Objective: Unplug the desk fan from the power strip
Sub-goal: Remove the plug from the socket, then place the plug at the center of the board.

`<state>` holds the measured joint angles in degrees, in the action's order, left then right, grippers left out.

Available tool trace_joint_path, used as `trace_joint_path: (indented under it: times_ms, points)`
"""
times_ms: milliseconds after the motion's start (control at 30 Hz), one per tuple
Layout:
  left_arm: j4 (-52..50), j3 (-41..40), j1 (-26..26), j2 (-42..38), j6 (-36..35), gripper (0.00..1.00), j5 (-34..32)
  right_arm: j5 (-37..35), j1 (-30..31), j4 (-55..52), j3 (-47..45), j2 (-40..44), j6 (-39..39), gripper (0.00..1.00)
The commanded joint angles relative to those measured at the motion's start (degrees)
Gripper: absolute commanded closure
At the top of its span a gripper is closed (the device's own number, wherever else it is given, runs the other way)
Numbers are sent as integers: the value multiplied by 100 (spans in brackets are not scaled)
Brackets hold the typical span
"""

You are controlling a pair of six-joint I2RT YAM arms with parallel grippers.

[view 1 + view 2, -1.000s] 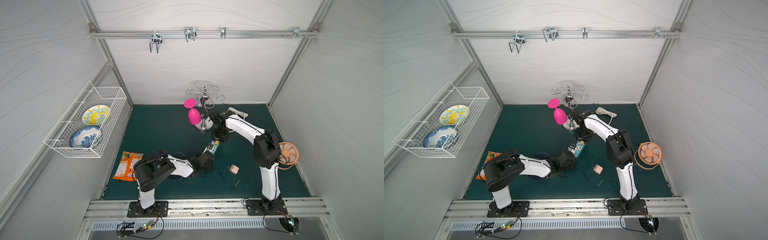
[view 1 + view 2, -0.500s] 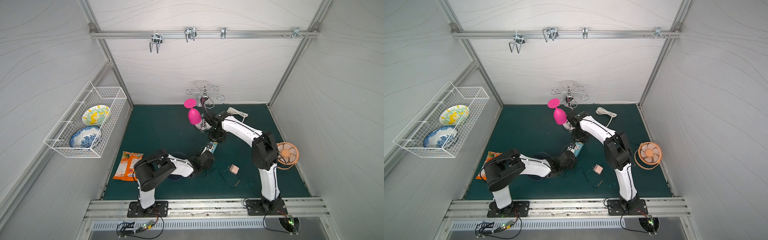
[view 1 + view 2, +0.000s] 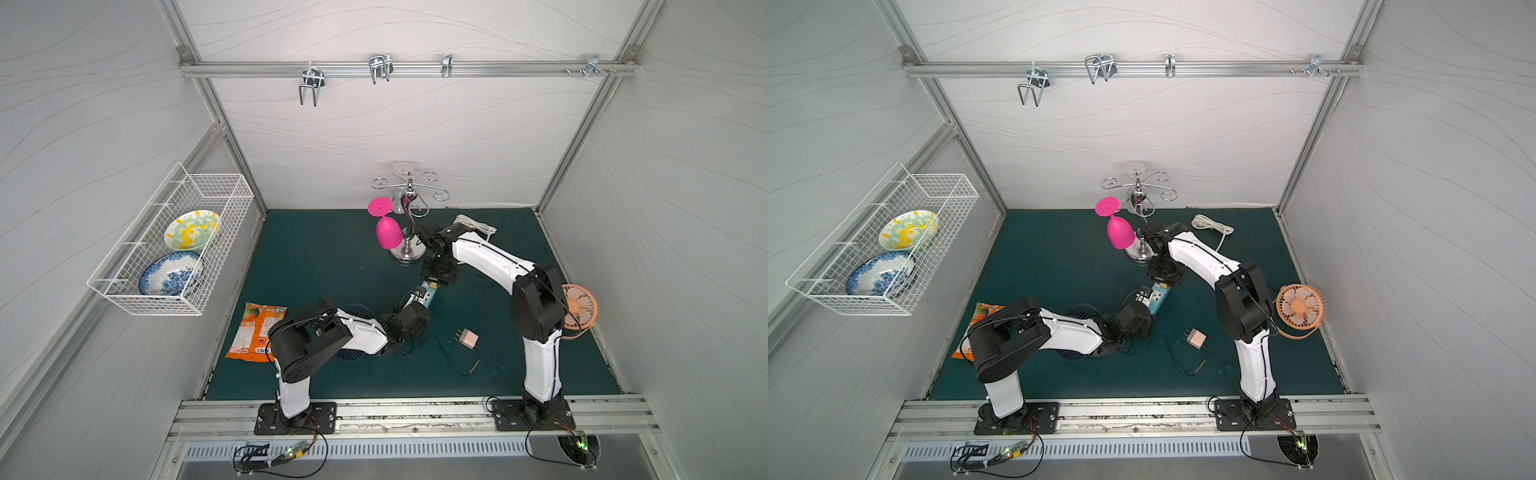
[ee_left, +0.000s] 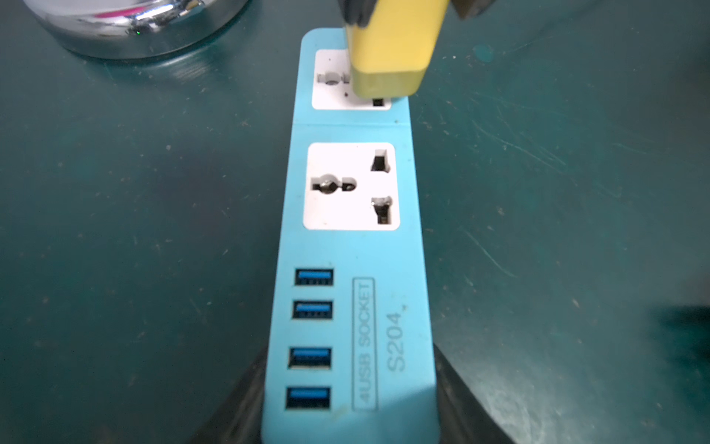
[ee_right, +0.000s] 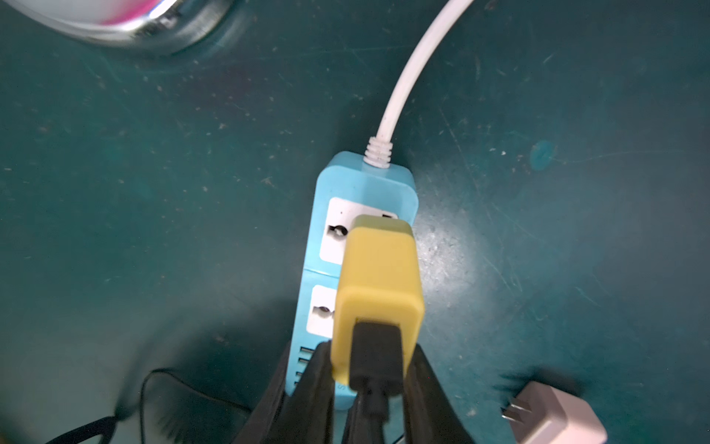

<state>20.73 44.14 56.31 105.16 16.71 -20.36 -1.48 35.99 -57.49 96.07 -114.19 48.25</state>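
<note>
Power strip [image 4: 353, 269] lies flat on green worktop [image 4: 115, 230], mid-field, near the chrome base of the glass rack [image 3: 409, 195]; its white cord [image 5: 403, 77] trails off toward the back wall. Left fingers [image 4: 238, 411] clamp its USB end from both sides. Right fingers [image 5: 307, 384] pinch the yellow plug adapter [image 5: 378, 292] at the far outlet, black cable leaving its top. Prongs hidden, possibly part-lifted, can't confirm. Step in hand looks like extraction. Best done with a pull straight off the socket face, no rocking, the left side pinning the strip so it does not ride up with the plug; mind the rack base. Near outlet and four USB ports empty. Containers: wire basket [image 3: 224, 185] on left wall holds two dishes, one yellow-green [image 3: 192, 228], one blue-and-white [image 3: 171, 272]; rack carries one pink goblet [image 3: 389, 235], hung upside down.
</note>
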Motion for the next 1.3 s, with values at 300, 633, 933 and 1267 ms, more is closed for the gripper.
trace_joint_path:
  times_ms: [300, 633, 933, 1267]
  points:
    - [-381, 103, 29, 169, -49, 100, 89, 56, 107, -261, 383, 165, -113, 100]
    - [-623, 120, 29, 100, 14, 100, -161, 308, -393, 22, -279, 1089, -133, 100]
    - [-968, 372, 34, -26, -28, 81, -395, 531, -1131, 238, -1200, 2014, -228, 100]
    - [-1169, 554, 31, -218, -76, 39, -373, 806, -2175, 260, -1741, 2771, -391, 100]
